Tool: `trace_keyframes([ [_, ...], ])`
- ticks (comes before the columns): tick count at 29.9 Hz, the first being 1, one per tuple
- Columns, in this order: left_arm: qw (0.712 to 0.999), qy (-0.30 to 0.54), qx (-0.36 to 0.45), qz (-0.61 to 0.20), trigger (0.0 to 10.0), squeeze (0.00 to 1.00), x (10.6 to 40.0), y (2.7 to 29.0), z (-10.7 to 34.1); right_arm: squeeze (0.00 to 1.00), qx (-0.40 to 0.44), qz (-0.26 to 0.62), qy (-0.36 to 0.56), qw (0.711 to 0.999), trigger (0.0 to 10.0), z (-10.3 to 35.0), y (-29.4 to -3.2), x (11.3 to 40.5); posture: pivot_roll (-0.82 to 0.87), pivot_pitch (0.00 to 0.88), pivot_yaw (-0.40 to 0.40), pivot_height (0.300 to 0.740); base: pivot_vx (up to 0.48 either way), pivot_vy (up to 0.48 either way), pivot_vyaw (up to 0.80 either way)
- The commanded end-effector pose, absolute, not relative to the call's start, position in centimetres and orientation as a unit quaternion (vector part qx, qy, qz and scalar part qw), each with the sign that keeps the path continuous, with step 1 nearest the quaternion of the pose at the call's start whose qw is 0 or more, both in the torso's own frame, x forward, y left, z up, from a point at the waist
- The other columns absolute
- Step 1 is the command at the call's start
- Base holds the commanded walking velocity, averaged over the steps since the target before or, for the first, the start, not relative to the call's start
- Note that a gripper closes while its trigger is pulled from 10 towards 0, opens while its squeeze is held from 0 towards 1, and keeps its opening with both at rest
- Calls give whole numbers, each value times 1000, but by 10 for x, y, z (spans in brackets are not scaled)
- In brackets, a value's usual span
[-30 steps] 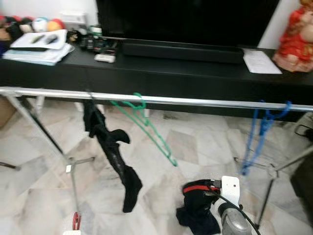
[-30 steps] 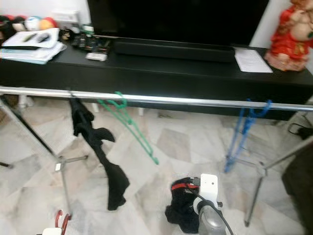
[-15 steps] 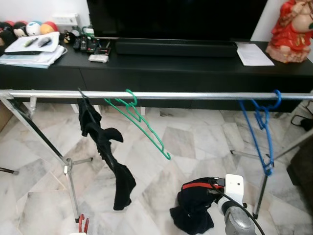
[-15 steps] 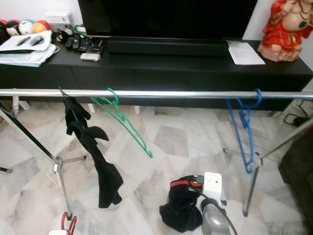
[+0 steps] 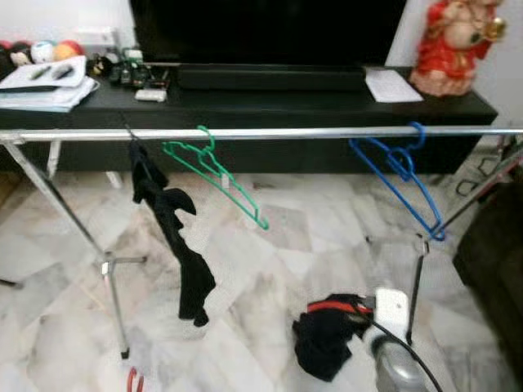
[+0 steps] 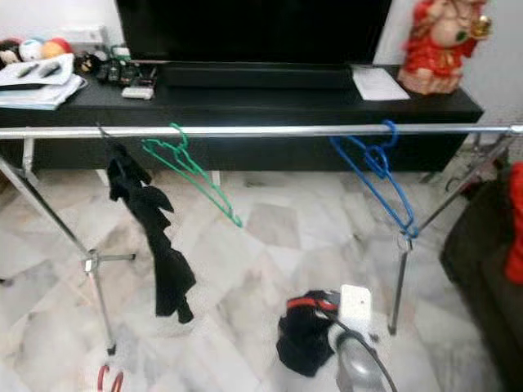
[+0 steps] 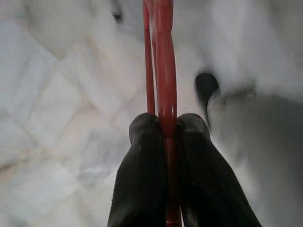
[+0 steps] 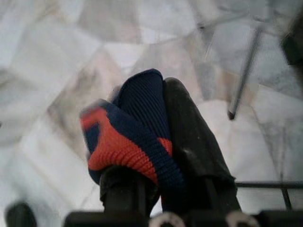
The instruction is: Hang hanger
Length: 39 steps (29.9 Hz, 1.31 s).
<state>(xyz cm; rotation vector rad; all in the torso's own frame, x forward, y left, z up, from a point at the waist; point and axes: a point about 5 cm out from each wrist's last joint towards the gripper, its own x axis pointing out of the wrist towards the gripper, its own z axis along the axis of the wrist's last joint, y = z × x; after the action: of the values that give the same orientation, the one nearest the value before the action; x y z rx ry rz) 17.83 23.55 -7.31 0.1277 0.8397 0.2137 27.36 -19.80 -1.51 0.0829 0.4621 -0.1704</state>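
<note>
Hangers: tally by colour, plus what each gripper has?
Green hanger: 1, on the rail
Blue hanger: 1, on the rail
Red hanger: 1, clamped in left gripper
Black hanger with black garment: 1, on the rail
Total hangers: 4
Right gripper: shut on navy-and-red knit cloth

Rail (image 5: 286, 131): silver metal. Hangers on the rail: one green hanger (image 5: 219, 173), one blue hanger (image 5: 402, 175). Garment on the rail (image 5: 172, 231): black. Left gripper (image 7: 163, 130): black fingers, closed on a red hanger (image 7: 162, 66). Right gripper (image 8: 156, 156): black fingers, clamping a dark navy ribbed-knit cloth (image 8: 137, 127) with a red band. Floor (image 5: 310, 229): white-grey marble with beige veining. Cabinet (image 5: 245, 106): black. Figurine (image 5: 453, 45): red.
</note>
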Motion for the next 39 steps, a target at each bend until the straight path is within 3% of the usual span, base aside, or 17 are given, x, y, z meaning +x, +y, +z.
trace_keyframes([
  [1, 881, 457, 57, 107, 10000, 0, 147, 234, -88, 0, 43, -74, 211, 974, 10000, -7, -191, 283, 28, 159, -24, 740, -330, 0, 0],
  [18, 880, 457, 55, 114, 10000, 0, 146, 237, -88, 0, 46, -74, 212, 973, 10000, -7, -190, 284, 30, 167, -25, 740, -330, 0, 0],
  [29, 877, 463, 49, 119, 10000, 0, 144, 237, -89, 0, 46, -75, 213, 973, 10000, -7, -190, 284, 31, 172, -24, 740, 0, 0, 0],
  [39, 873, 470, 48, 119, 10000, 0, 140, 237, -91, 0, 46, -74, 214, 973, 10000, -7, -190, 284, 33, 175, -25, 740, 0, 384, 0],
])
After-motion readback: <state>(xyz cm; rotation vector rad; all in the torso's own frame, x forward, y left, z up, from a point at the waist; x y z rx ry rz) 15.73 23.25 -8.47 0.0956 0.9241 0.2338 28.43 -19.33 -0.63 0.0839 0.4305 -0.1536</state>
